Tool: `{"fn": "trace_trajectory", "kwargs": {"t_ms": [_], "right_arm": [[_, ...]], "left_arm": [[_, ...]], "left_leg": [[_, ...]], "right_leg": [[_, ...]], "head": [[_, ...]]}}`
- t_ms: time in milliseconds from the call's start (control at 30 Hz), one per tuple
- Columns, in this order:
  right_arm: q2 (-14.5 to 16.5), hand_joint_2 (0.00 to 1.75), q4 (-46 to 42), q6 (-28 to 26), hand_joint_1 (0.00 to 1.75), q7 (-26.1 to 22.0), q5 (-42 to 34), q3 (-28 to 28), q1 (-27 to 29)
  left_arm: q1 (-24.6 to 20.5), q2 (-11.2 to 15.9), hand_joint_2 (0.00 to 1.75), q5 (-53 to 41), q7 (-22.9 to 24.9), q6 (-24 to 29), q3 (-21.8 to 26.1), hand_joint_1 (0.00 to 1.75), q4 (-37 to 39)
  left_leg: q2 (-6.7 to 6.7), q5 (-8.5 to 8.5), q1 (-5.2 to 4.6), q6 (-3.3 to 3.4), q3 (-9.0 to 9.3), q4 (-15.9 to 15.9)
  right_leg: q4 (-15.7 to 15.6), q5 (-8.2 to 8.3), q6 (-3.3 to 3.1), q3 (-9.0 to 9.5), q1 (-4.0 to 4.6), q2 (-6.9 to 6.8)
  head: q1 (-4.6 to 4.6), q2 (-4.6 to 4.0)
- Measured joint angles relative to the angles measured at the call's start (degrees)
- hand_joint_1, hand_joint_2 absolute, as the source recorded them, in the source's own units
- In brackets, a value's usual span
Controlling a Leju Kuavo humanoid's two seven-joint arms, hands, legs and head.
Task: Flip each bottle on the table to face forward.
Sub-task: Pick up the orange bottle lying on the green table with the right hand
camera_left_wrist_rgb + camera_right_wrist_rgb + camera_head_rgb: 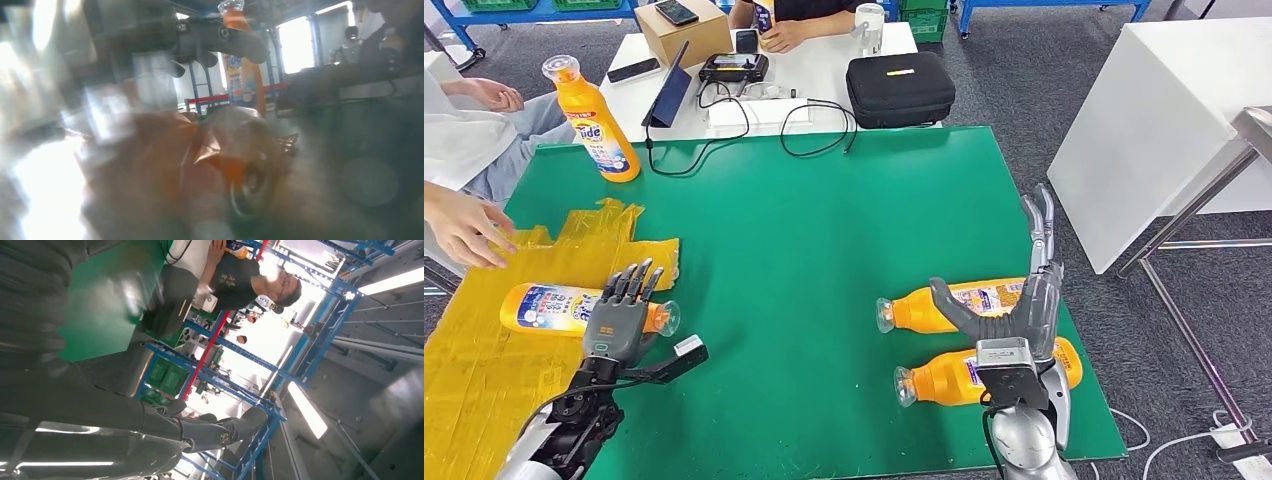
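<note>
Head view showed an orange bottle point(544, 306) lying under the left hand point(616, 318), whose fingers point(632, 283) stretched out over it. Two bottles point(969, 305) point(949, 378) lay beneath the right hand point(1014, 325), its fingers point(1041, 235) spread, holding nothing. Beyond, another bottle point(596, 125) stood on the green tabletop point(804, 250).

Black case point(900, 89) beside cardboard box point(683, 32)

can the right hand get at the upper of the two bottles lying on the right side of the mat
Probably yes. The right hand hangs open right over that upper lying bottle, fingers spread above its label, with nothing between them; the lower bottle lies apart, nearer the robot.
</note>
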Motion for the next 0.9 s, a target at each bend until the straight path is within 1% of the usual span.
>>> {"fn": "trace_trajectory", "kwargs": {"t_ms": [67, 133, 233, 300, 367, 433, 500, 600, 667, 767, 833, 900], "right_arm": [[0.00, 1.75, 0.10, 0.01, 0.00, 0.00, 0.06, 0.00, 0.00], [0.00, 1.75, 0.17, -0.04, 0.00, 0.00, 0.18, 0.00, 0.01], [0.00, 1.75, 0.20, -0.20, 0.00, 0.18, 0.32, 0.00, 0.07], [0.00, 1.75, 0.19, -0.29, 0.00, 0.45, 0.43, -0.02, 0.19], [0.02, 1.75, 0.18, -0.33, 0.00, 0.64, 0.65, -0.04, 0.35], [0.09, 1.75, 0.10, -0.32, 0.00, 0.93, 1.03, -0.07, 0.52], [0.16, 1.75, -0.11, -0.25, 0.00, 1.41, 1.50, -0.13, 0.69], [0.20, 1.75, -0.38, -0.13, 0.00, 1.80, 1.89, -0.18, 0.75], [0.25, 1.75, -0.55, -0.11, 0.00, 1.90, 2.09, -0.25, 0.77], [0.26, 1.75, -0.95, -0.05, 0.00, 2.45, 3.04, -0.62, 0.78], [0.17, 1.75, -1.28, 0.30, 0.00, 3.31, 4.40, -1.07, 0.65], [-0.19, 1.75, -1.40, 1.50, 0.00, 4.74, 6.45, -1.74, 0.18]], "left_arm": [[0.11, -0.34, 1.75, 0.88, -0.92, 0.11, 0.24, 0.00, -0.10], [0.78, -0.87, 1.75, 2.79, -3.08, 0.25, 0.89, 0.00, -1.06], [3.04, -2.63, 1.75, 7.41, -9.26, 0.26, 2.75, 0.00, -5.06], [4.62, -4.48, 1.75, 11.44, -14.02, 0.24, 3.93, 0.00, -8.74], [5.82, -6.08, 1.75, 15.60, -16.73, 0.01, 4.28, 0.00, -12.36], [7.17, -7.29, 1.75, 19.77, -17.41, -1.21, 3.78, 0.00, -16.82], [8.70, -8.21, 1.75, 22.73, -16.90, -3.24, 2.54, 0.00, -22.31], [10.36, -9.11, 1.75, 24.48, -16.22, -5.30, 0.35, 0.00, -28.85], [11.32, -9.52, 1.75, 27.23, -17.13, -7.18, -0.80, 0.00, -32.19], [13.01, -10.19, 1.75, 34.19, -18.90, -12.71, -2.87, 0.00, -38.52], [14.05, -10.70, 1.75, 38.02, -19.13, -16.61, -4.46, 0.00, -43.34], [14.81, -11.19, 1.75, 40.52, -19.09, -19.42, -6.04, 0.00, -47.76]], "left_leg": [[0.00, 0.00, 0.00, 0.00, 0.01, 0.00], [0.02, 0.00, 0.00, 0.00, 0.02, 0.00], [0.04, 0.00, 0.00, 0.00, -0.05, 0.02], [0.04, 0.01, -0.02, 0.01, -0.17, 0.04], [0.05, 0.01, -0.05, 0.03, -0.26, 0.04], [0.10, 0.00, -0.07, 0.05, -0.30, 0.05], [0.13, -0.01, -0.08, 0.05, -0.34, 0.05], [0.10, -0.02, -0.06, 0.04, -0.42, 0.05], [0.13, -0.03, -0.05, 0.04, -0.43, 0.04], [0.16, -0.03, -0.05, 0.03, -0.46, 0.04], [0.13, -0.03, -0.05, 0.03, -0.50, 0.04], [0.12, -0.03, -0.06, 0.04, -0.53, 0.04]], "right_leg": [[0.00, 0.00, 0.00, 0.00, 0.00, 0.00], [0.00, 0.00, 0.00, -0.02, 0.00, 0.01], [0.00, 0.00, 0.00, -0.12, -0.01, 0.02], [-0.01, 0.01, 0.01, -0.23, -0.03, 0.02], [0.00, 0.02, 0.03, -0.32, -0.06, 0.03], [0.00, 0.04, 0.05, -0.39, -0.08, 0.07], [-0.01, 0.04, 0.05, -0.46, -0.09, 0.09], [0.00, 0.02, 0.06, -0.50, -0.08, 0.08], [0.00, 0.02, 0.05, -0.55, -0.07, 0.11], [0.00, 0.03, 0.05, -0.60, -0.07, 0.13], [0.00, 0.02, 0.05, -0.61, -0.07, 0.11], [0.00, 0.03, 0.05, -0.61, -0.08, 0.10]], "head": [[0.00, 0.00], [0.00, 0.00], [0.01, 0.00], [0.03, -0.01], [0.04, -0.01], [0.02, 0.00], [0.01, 0.00], [0.02, 0.00], [0.02, 0.00], [0.00, 0.00], [0.01, 0.00], [0.01, 0.00]]}}
